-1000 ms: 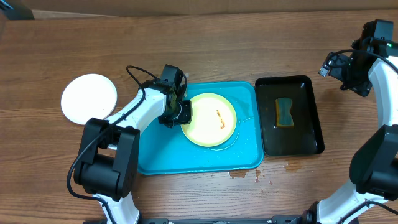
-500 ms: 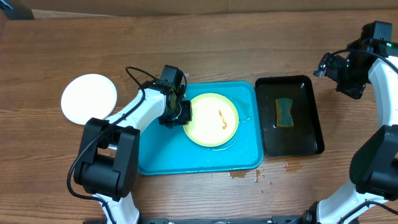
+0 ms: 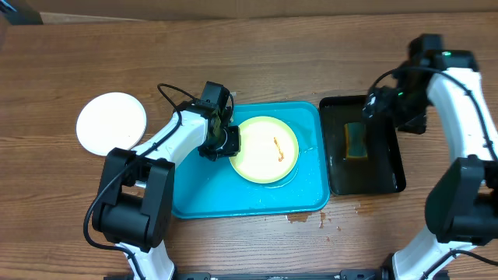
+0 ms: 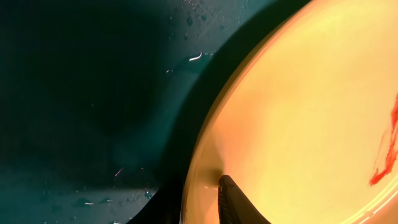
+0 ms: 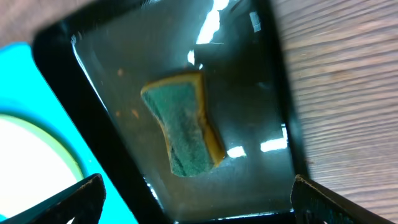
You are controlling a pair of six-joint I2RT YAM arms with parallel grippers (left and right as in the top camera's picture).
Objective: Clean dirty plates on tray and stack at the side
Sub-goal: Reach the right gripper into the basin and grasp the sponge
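A pale yellow-green plate [image 3: 261, 159] with an orange smear lies on the turquoise tray [image 3: 194, 194]. My left gripper [image 3: 229, 142] is shut on the plate's left rim, one finger on top of the rim and one beneath it. In the left wrist view the plate [image 4: 311, 106] fills the right side, over the wet tray [image 4: 74, 93], with the left gripper [image 4: 202, 196] at the bottom edge. A white plate [image 3: 111, 123] sits on the table at the left. My right gripper [image 3: 383, 105] is open and empty above the black tray [image 3: 389, 180]; in its wrist view the right gripper [image 5: 196, 196] frames that tray.
The black tray [image 5: 93, 81] holds shallow water and a green-and-yellow sponge [image 3: 356, 140], also seen in the right wrist view [image 5: 183, 134]. Small water spots lie on the wood [image 3: 303, 218] in front of the turquoise tray.
My right arm has swung left from the table's far right edge to above the black tray. The yellow-green plate has shifted slightly right. The left arm has stayed put.
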